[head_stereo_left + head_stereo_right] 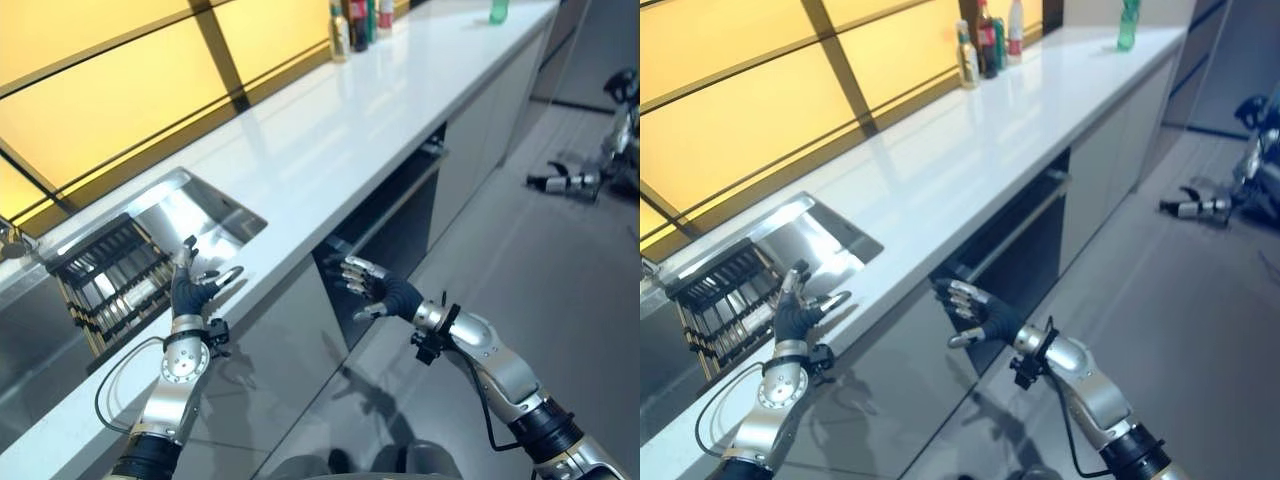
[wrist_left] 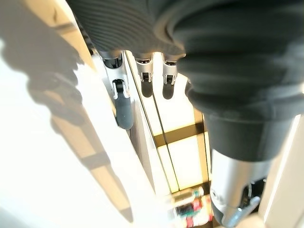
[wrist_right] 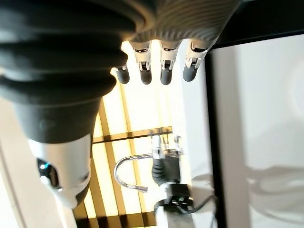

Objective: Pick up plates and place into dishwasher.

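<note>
A black dish rack (image 1: pixel 108 280) stands in the steel sink (image 1: pixel 195 215) at the left; I cannot make out plates in it. The dark-fronted dishwasher (image 1: pixel 395 225) sits under the white counter (image 1: pixel 330 130), with a bar handle along its top. My left hand (image 1: pixel 188 293) is raised over the counter's front edge just right of the rack, open and holding nothing, its fingers (image 2: pixel 124 102) straight. My right hand (image 1: pixel 380 292) hovers in front of the dishwasher's lower left corner, also open and empty, with its fingers (image 3: pixel 145 71) spread.
Several bottles (image 1: pixel 355 20) stand at the counter's far end by the yellow-lit window, and a green one (image 1: pixel 497 10) stands further right. Grey cabinet fronts run along under the counter. Another machine (image 1: pixel 585 180) stands on the grey floor at the far right.
</note>
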`<state>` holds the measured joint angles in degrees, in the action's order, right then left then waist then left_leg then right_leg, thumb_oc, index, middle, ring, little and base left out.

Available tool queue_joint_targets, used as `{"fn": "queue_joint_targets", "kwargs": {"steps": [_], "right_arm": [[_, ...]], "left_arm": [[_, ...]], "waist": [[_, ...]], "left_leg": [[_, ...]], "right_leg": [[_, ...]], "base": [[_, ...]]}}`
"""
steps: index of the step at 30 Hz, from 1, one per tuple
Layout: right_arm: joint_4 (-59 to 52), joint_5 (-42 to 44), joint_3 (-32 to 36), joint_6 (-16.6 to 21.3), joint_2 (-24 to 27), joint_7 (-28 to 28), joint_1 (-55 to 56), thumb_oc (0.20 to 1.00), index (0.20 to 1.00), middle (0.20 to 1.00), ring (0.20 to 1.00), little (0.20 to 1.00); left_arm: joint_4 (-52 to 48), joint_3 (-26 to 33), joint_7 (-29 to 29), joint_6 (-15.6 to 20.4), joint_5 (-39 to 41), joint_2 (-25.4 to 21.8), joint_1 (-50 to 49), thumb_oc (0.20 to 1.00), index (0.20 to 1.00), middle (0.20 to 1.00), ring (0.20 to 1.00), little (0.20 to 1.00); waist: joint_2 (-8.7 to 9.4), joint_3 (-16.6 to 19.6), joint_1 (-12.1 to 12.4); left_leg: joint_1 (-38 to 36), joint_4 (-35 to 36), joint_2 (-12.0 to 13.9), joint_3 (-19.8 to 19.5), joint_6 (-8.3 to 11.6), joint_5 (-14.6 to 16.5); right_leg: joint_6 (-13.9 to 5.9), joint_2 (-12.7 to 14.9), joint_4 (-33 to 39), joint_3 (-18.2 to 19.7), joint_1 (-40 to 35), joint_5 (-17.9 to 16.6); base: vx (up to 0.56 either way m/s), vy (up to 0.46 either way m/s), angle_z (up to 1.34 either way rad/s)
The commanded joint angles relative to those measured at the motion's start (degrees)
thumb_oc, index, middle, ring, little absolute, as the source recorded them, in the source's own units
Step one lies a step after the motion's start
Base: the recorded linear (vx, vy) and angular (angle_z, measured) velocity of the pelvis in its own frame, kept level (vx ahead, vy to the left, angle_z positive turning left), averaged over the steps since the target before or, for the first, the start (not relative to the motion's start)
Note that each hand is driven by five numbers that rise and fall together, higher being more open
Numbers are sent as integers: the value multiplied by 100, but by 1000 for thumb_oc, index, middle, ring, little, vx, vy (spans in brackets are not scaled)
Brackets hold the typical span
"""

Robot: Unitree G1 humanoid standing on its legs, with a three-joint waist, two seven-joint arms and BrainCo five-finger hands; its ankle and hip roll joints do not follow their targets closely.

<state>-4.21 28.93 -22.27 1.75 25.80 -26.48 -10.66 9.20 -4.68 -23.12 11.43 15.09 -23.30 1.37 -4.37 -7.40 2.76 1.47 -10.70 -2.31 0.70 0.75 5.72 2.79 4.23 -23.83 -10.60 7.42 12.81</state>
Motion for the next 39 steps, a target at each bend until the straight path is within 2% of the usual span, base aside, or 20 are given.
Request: {"fn": "queue_joint_targets", "kwargs": {"steps": [1, 7, 10, 17, 21, 24, 26, 34, 37, 39], "right_arm": [[-27, 361, 228, 538, -415, 83, -141, 1000, 1000, 1000, 1000, 1000], [88, 567, 609, 326, -463, 622, 146, 1000, 1000, 1000, 1000, 1000], [-35, 722, 975, 204, -420, 923, 433, 1000, 1000, 1000, 1000, 1000], [-483, 547, 1361, 229, -278, 1039, 374, 1000, 1000, 1000, 1000, 1000], [-669, 446, 1256, 255, -260, 1272, -36, 1000, 1000, 1000, 1000, 1000], [-824, 572, 1079, 272, -229, 1449, -402, 1000, 1000, 1000, 1000, 1000], [-847, 616, 959, 257, -235, 1568, -646, 1000, 1000, 1000, 1000, 1000], [-497, 356, 272, 352, -573, 2018, -1286, 1000, 1000, 1000, 1000, 1000], [-336, 358, 50, 403, -641, 2254, -1369, 1000, 1000, 1000, 1000, 1000], [-237, 367, -32, 389, -661, 2490, -1368, 1000, 1000, 1000, 1000, 1000]], "left_arm": [[-218, 461, 141, -15, -248, -544, -72, 1000, 1000, 1000, 1000, 1000], [-312, 641, 258, -219, -360, -435, -1, 1000, 1000, 1000, 1000, 1000], [-335, 777, 257, -280, -351, -386, -81, 1000, 1000, 1000, 1000, 1000], [-409, 862, 266, -143, -159, -308, -113, 1000, 1000, 1000, 1000, 1000], [-500, 690, 370, -204, 39, -239, 6, 1000, 1000, 1000, 1000, 1000], [-599, 371, 735, -234, 162, -170, 141, 1000, 1000, 1000, 1000, 1000], [-762, 132, 763, -302, 294, -123, 241, 1000, 1000, 1000, 1000, 1000], [-1057, -119, 790, -456, 668, -48, 427, 1000, 1000, 1000, 1000, 1000], [-1105, -140, 816, -477, 716, -74, 417, 1000, 1000, 1000, 1000, 1000], [-1108, -167, 883, -487, 769, -74, 420, 1000, 1000, 1000, 1000, 1000]], "waist": [[534, 309, 249], [686, 603, 239], [682, 671, 174], [639, 748, 110], [670, 744, 209], [704, 727, 337], [722, 721, 431], [795, 658, 925], [839, 582, 1027], [846, 561, 1024]], "left_leg": [[22, 87, -384, -39, -345, 242], [-338, 486, -321, -140, -346, 161], [-458, 614, -301, -202, -347, 124], [-530, 650, -343, -318, -344, 143], [-493, 646, -346, -373, -323, 133], [-433, 648, -362, -473, -317, 115], [-385, 662, -383, -564, -317, 88], [-235, 694, -480, -996, -330, -25], [-220, 706, -540, -1238, -356, -74], [-203, 745, -591, -1438, -368, -132]], "right_leg": [[-661, 145, 1856, 276, -784, -931], [-624, -16, 2012, 294, -1052, -932], [-613, -65, 2032, 364, -1120, -923], [-608, -94, 2097, 480, -1198, -903], [-609, -81, 2110, 381, -1229, -878], [-606, -63, 2098, 233, -1241, -846], [-599, -46, 2075, 95, -1231, -819], [-600, 81, 1923, -411, -1238, -721], [-584, 52, 1813, -415, -1227, -676], [-543, -57, 1823, -263, -1214, -645]], "base": [[-30, -64, 24], [-38, -23, 18], [-62, 8, 13], [-64, 42, -10], [-52, 31, 4], [-56, 41, 15], [-51, 41, 31], [-35, 37, 45], [-5, 12, 58], [21, -3, 77]]}}
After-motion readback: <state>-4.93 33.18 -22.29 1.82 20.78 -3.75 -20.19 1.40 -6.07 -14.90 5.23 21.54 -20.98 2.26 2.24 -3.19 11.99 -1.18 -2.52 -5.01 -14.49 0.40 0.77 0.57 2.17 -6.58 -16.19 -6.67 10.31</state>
